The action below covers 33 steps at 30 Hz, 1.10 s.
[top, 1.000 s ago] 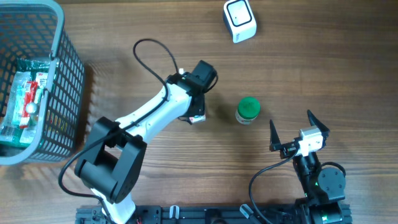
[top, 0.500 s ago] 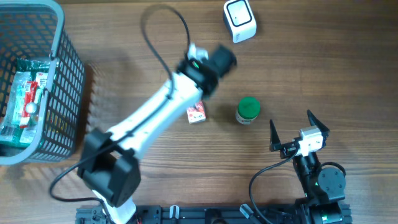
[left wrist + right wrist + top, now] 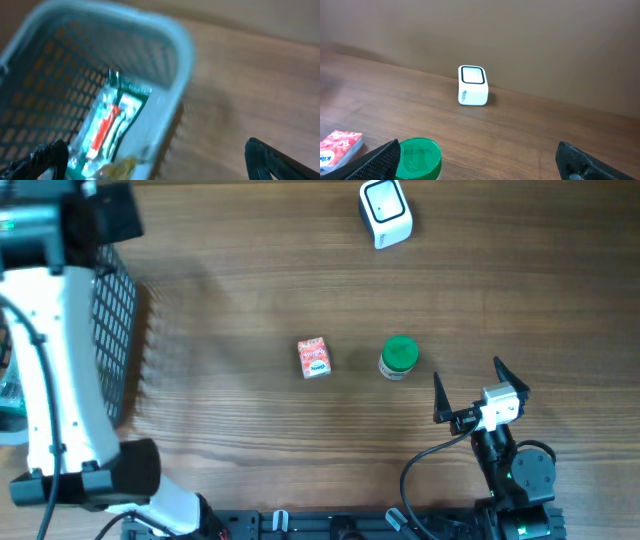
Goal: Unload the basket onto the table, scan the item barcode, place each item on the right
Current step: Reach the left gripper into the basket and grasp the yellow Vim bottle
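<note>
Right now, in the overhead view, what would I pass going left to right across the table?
Grey plastic mesh basket, small red-and-white carton, green-lidded round jar, black fingers of the right arm, open. The white box-shaped scanner is left out: it overlaps the jar sideways.

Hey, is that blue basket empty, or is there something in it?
Not empty. The left wrist view shows a green-and-red packet lying on the bottom inside the basket.

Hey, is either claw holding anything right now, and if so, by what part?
Nothing is held. The left claw gapes open over the basket; the right claw is open and empty.
</note>
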Each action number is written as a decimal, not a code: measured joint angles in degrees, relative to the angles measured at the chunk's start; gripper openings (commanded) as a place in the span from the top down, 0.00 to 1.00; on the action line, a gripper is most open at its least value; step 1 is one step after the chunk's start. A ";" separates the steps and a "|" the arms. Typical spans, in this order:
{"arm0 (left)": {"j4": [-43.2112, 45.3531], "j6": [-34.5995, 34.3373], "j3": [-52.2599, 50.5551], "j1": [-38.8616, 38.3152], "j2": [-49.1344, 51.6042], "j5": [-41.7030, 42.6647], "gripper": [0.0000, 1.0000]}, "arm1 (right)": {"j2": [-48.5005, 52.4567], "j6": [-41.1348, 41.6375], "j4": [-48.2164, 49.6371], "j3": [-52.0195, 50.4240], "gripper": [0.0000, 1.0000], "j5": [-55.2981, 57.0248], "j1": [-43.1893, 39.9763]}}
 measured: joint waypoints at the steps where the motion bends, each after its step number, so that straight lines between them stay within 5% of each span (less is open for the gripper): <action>1: -0.63 0.52 0.00 2.73 0.26 2.40 0.00 | 0.00 0.00 0.00 0.00 0.00 0.00 0.00; 11: -2.99 1.90 -6.27 21.20 2.08 10.78 0.00 | 0.00 0.00 0.00 0.00 0.00 0.02 0.00; 19: 6.40 1.95 -28.26 24.74 2.82 13.42 0.02 | 0.00 0.00 -0.02 0.00 0.00 0.00 0.00; 25: 12.72 3.78 -38.21 24.74 2.95 14.10 0.25 | 0.00 0.00 0.00 0.00 0.00 0.00 0.00; 30: 13.53 4.09 -38.77 24.63 2.95 14.53 0.21 | 0.00 0.00 0.00 0.00 0.00 0.00 0.00; 31: 13.51 4.09 -38.77 24.63 2.95 14.53 0.17 | 0.00 0.00 0.00 0.00 0.00 0.00 0.00; 32: 13.53 4.13 -38.77 24.63 2.95 14.53 0.00 | 0.00 0.00 0.00 0.00 0.00 0.00 0.00; 33: 13.55 4.37 -38.77 24.65 2.95 14.53 0.00 | 0.00 0.00 0.00 0.00 0.00 0.00 0.00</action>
